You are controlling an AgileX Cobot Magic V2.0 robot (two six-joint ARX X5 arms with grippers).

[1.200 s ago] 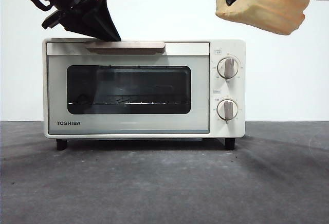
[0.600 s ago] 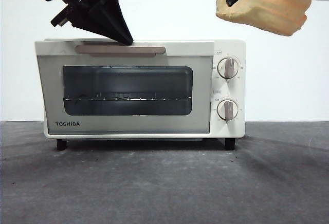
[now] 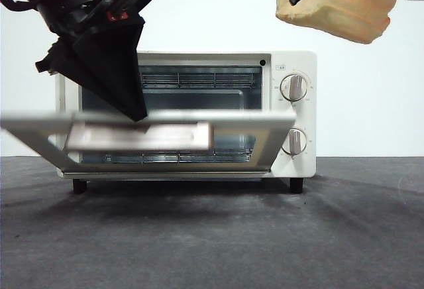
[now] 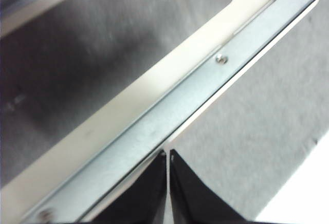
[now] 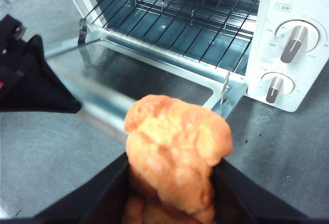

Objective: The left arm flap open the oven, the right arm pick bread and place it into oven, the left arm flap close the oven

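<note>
The oven (image 3: 291, 113) sat mid-frame, its door (image 3: 245, 122) tipped half down under my left gripper (image 3: 136, 113), jaws pressed together to push the edge. At upper right my right gripper (image 5: 169, 183) pinched the bread (image 3: 338, 4), held high for clearance.

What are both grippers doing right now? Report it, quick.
Left gripper: jaws shut, tips against the top edge of the half-lowered oven door, gripping nothing.
Right gripper: shut on the bread, held up outside the oven.
</note>
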